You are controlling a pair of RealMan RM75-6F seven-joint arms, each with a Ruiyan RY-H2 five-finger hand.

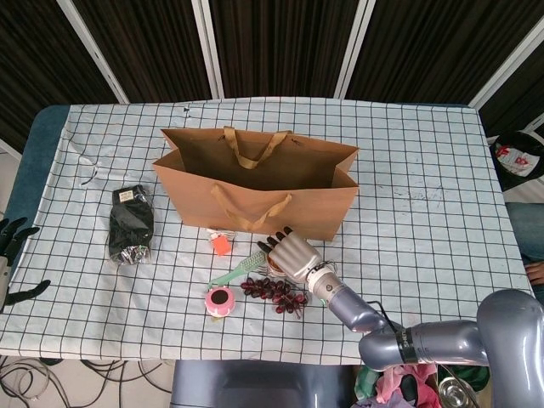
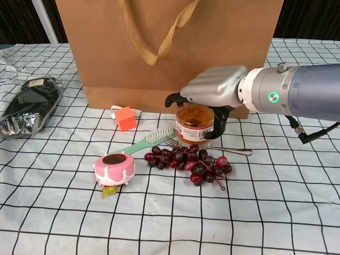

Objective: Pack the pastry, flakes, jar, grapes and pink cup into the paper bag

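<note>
The brown paper bag stands open at the table's middle; the chest view shows its front wall. Before it stands the amber jar. My right hand arches over the jar, thumb down by its right side and fingers curled past its left rim, with no grip that I can see. Dark red grapes lie just in front of the jar. The pink cup sits to their left. A black flakes packet lies left of the bag. My left hand hangs off the table's left edge, fingers apart and empty.
An orange cube and a white cable lie by the bag's foot. A green brush and a metal fork lie beside the jar and the grapes. The checked cloth covers the table right of the bag.
</note>
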